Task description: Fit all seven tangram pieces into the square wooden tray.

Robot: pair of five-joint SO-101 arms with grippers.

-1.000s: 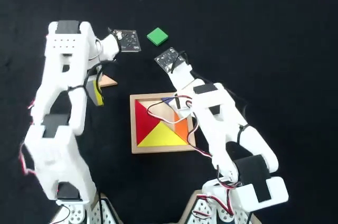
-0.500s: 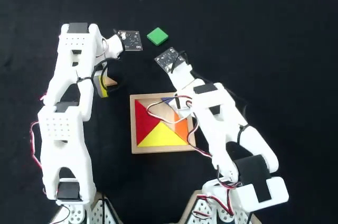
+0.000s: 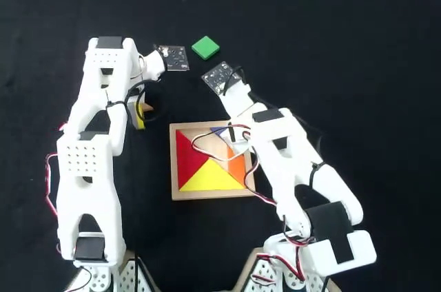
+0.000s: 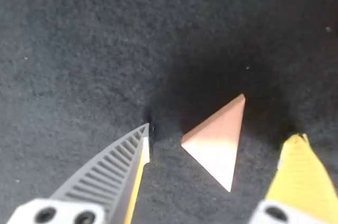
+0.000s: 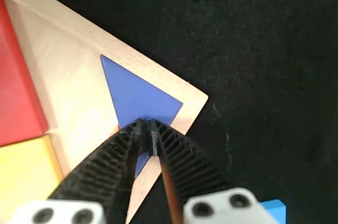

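The square wooden tray (image 3: 207, 195) lies mid-table and holds a red triangle (image 3: 189, 156), a yellow triangle (image 3: 210, 179) and an orange piece (image 3: 238, 166). A blue triangle (image 5: 138, 96) sits in one corner of the tray (image 5: 158, 78). My right gripper (image 5: 146, 124) is shut, its tips resting on that blue triangle; in the high view it is at the tray's far right corner (image 3: 231, 133). My left gripper (image 4: 222, 131) is open and straddles a peach triangle (image 4: 216, 138) lying on the cloth left of the tray, where the high view shows the gripper (image 3: 140, 113) too.
A green square (image 3: 205, 47) lies on the black cloth beyond the tray. A light-blue piece (image 5: 272, 209) peeks out by the right gripper's base. Both arms' bodies stretch from the near edge toward the tray's two sides.
The left arm has swung right toward the tray, bringing its gripper over the peach triangle. The right arm has stayed put.
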